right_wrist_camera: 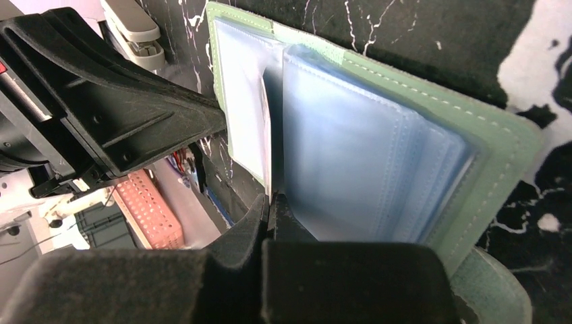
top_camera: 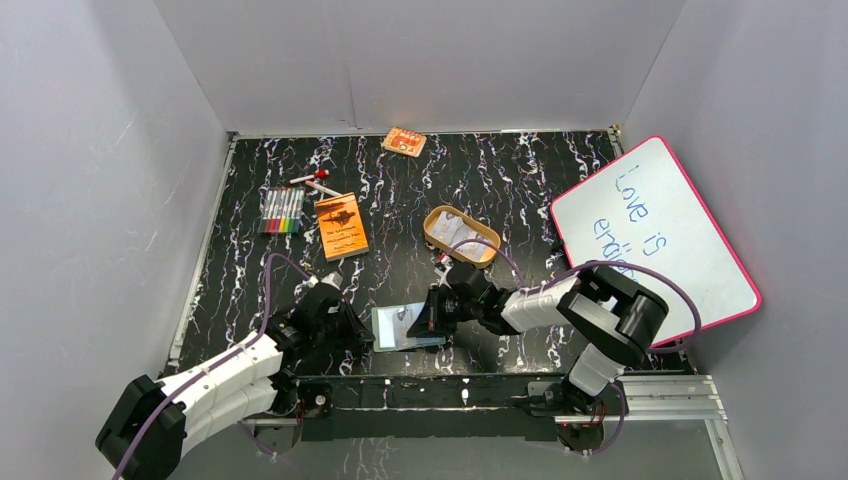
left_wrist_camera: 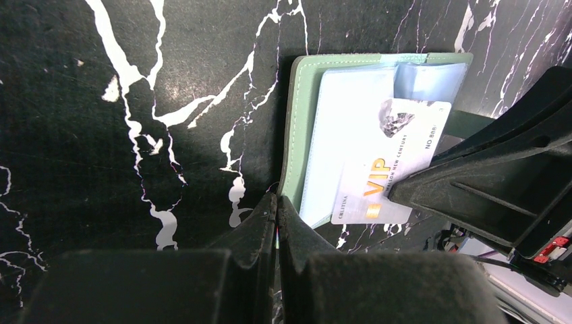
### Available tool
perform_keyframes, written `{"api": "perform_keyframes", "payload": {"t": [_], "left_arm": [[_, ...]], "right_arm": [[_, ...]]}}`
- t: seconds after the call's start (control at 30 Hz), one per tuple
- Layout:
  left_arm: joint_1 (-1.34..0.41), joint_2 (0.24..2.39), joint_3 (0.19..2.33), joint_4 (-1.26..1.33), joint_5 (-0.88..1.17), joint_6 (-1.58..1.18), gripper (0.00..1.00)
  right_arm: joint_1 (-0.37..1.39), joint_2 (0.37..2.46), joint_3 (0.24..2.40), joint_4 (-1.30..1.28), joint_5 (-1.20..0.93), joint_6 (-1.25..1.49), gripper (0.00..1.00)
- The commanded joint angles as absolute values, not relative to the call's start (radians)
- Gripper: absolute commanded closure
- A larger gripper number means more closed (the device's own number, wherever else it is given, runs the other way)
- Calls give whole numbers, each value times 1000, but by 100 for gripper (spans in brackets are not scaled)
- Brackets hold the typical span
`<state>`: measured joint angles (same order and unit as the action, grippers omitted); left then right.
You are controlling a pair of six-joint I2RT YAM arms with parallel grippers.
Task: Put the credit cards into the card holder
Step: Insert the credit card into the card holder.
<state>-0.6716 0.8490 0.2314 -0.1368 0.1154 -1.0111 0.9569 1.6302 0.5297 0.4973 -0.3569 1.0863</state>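
Card holder (top_camera: 408, 327): open flat on table (top_camera: 520, 190), near edge, btwn both grippers.
Left gripper (left_wrist_camera: 277, 202): pinched shut on holder's green rim.
Right gripper (right_wrist_camera: 270, 199): clamped on a VIP credit card (left_wrist_camera: 391, 162).
Key relation: card points from rt gripper toward left arm, long axis slanted over holder; rt arm looks set to feed it.

Black marbled table (top_camera: 500, 180) carries card holder (top_camera: 393, 326), tray (top_camera: 433, 226), booklet (top_camera: 341, 226), markers (top_camera: 282, 210), packet (top_camera: 404, 141).

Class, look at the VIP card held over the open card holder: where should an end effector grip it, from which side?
Pinch the VIP card by the edge facing the right end effector, approaching from that side. It is thin and is held tilted over the card holder, so only an edge-on pinch works.
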Motion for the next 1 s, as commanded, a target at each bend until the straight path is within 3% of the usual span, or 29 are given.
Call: {"api": "perform_keyframes", "payload": {"t": [0.0,0.3,0.97], "left_arm": [[-676,848,207,-159,102,-1014,100],[-676,856,207,-157,103,-1015,100],[-676,879,207,-135,109,-1012,100]], "right_arm": [[960,1591,516,481,-288,1094,100],[960,1586,508,485,-236,1107,100],[978,1688,572,551,-334,1082,100]]}}
